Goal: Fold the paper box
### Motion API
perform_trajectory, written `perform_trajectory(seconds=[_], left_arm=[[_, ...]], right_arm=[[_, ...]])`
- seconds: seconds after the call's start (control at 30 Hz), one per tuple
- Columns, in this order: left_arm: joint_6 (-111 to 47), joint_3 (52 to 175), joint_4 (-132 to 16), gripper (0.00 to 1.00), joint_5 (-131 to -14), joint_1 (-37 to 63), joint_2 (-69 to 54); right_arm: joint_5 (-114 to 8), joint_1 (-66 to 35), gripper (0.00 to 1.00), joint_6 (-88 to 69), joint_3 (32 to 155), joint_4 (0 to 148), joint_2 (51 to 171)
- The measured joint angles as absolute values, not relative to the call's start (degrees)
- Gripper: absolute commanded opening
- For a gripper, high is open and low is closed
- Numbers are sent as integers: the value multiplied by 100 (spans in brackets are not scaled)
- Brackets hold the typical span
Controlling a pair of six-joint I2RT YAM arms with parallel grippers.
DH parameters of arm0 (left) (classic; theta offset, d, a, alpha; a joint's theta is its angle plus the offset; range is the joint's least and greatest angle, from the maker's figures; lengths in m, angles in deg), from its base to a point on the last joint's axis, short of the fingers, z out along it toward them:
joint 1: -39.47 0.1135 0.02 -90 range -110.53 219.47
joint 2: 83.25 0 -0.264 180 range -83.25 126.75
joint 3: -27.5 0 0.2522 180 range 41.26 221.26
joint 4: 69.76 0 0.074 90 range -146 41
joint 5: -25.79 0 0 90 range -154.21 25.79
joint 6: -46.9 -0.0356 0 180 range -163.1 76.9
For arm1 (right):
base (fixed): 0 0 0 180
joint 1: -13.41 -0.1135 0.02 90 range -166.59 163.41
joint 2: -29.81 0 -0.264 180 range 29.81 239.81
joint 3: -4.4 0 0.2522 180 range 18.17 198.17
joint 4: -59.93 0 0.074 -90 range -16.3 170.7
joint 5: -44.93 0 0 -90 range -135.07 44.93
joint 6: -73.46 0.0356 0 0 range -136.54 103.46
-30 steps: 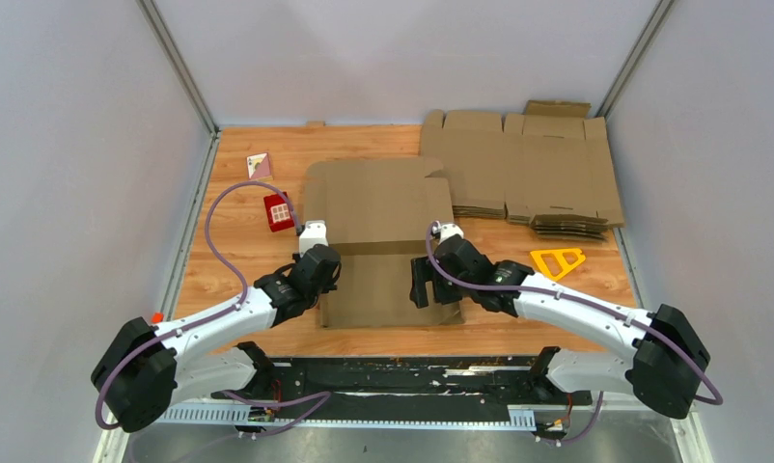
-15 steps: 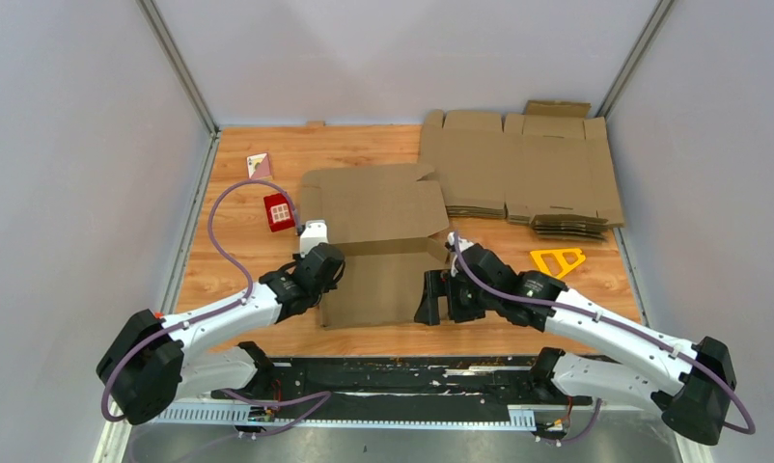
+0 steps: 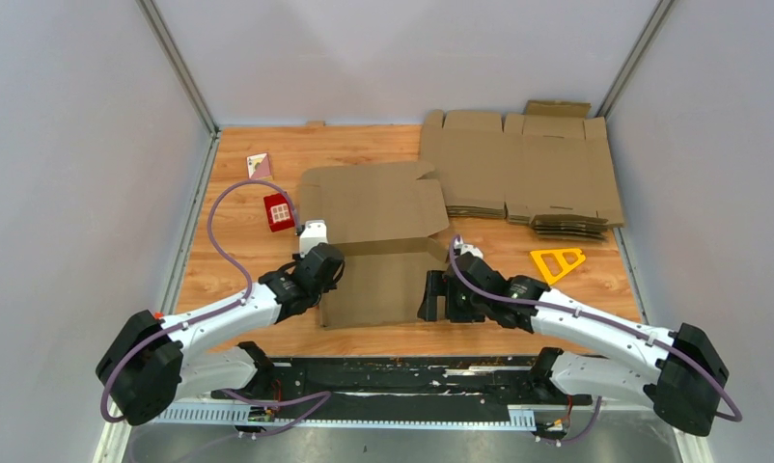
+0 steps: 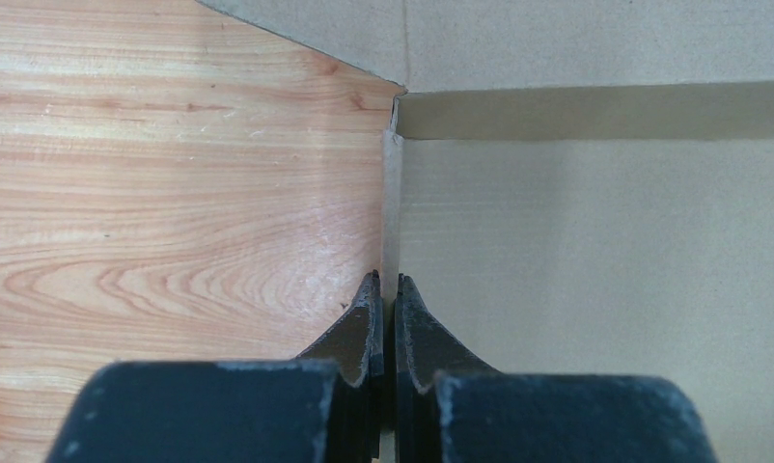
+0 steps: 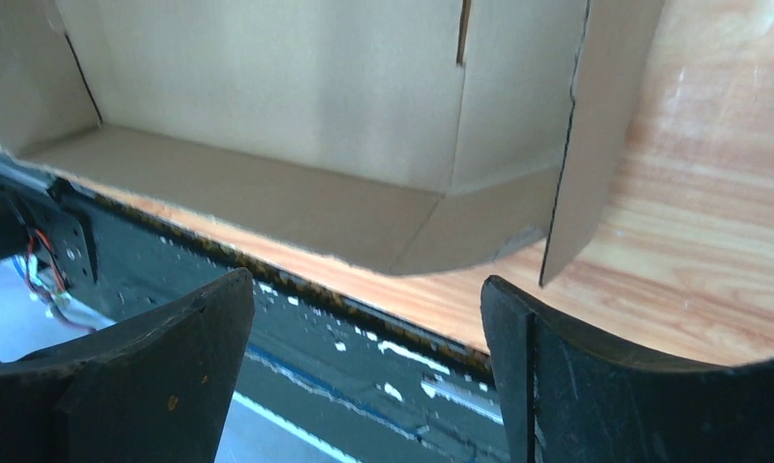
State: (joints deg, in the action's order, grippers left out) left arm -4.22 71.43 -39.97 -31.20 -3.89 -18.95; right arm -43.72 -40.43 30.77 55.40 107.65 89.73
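Note:
The paper box [image 3: 373, 207] is a big brown cardboard sheet, partly creased, lying mid-table. Its near panel [image 3: 378, 285] has raised side walls. My left gripper [image 3: 322, 285] is over the box's left edge. In the left wrist view that gripper [image 4: 387, 282] is shut on the thin upright left wall [image 4: 391, 212]. My right gripper [image 3: 439, 297] is at the box's near right corner, open. In the right wrist view its fingers stand wide apart around nothing [image 5: 366, 280], and the box's right side flap [image 5: 595, 125] stands upright just beyond them.
A pile of flat cardboard sheets [image 3: 518, 164] lies at the back right. A small red box [image 3: 279, 212] sits left of the paper box, a yellow triangular tool [image 3: 557, 260] to its right, a small card [image 3: 259, 166] at the far left. The black rail [image 3: 393, 371] borders the table's near edge.
My right gripper has moved from the box's right side by the crease down to its near right corner, staying open. The far panel's right flap shifted slightly. The left gripper held still.

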Motion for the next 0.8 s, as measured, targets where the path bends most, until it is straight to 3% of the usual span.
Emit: perform_trajectory(seconds=[0.47, 0.8], left_arm=[[-422, 7143, -3999, 0, -3131, -389, -1895], [-422, 7143, -3997, 0, -3133, -389, -1895]], right_arm=[[-4267, -4041, 87, 2580, 6060, 9799, 10166], [-4873, -4041, 87, 1960, 6123, 9604, 10253]])
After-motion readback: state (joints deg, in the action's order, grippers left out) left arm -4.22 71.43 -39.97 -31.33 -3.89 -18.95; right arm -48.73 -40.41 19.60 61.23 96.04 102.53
